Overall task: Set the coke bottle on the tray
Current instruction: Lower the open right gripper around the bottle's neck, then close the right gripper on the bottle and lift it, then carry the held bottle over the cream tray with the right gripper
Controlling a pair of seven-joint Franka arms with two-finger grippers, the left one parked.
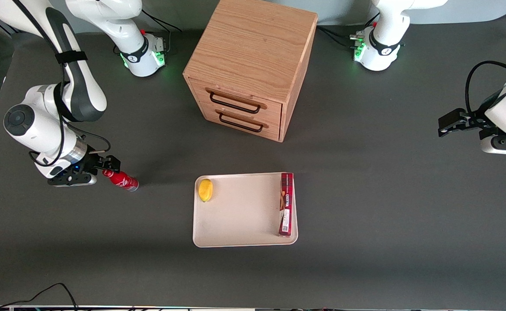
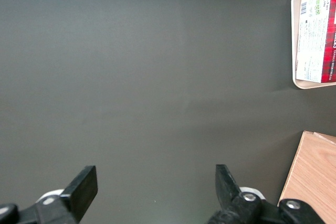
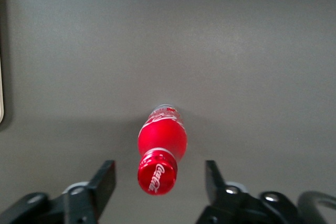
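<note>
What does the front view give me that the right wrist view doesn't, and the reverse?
Only the front view shows the lemon and the red box on the tray, plus the wooden drawer cabinet. Only the right wrist view shows the gripper with jaws open, the red cap between them untouched. Both show the coke bottle on the table, off the tray, at the gripper.

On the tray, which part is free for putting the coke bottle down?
The tray is bare in its middle, between the lemon and the long red box; it is crowded only at those two. The hand, open, is at the coke bottle, on the table toward the working arm's end.
</note>
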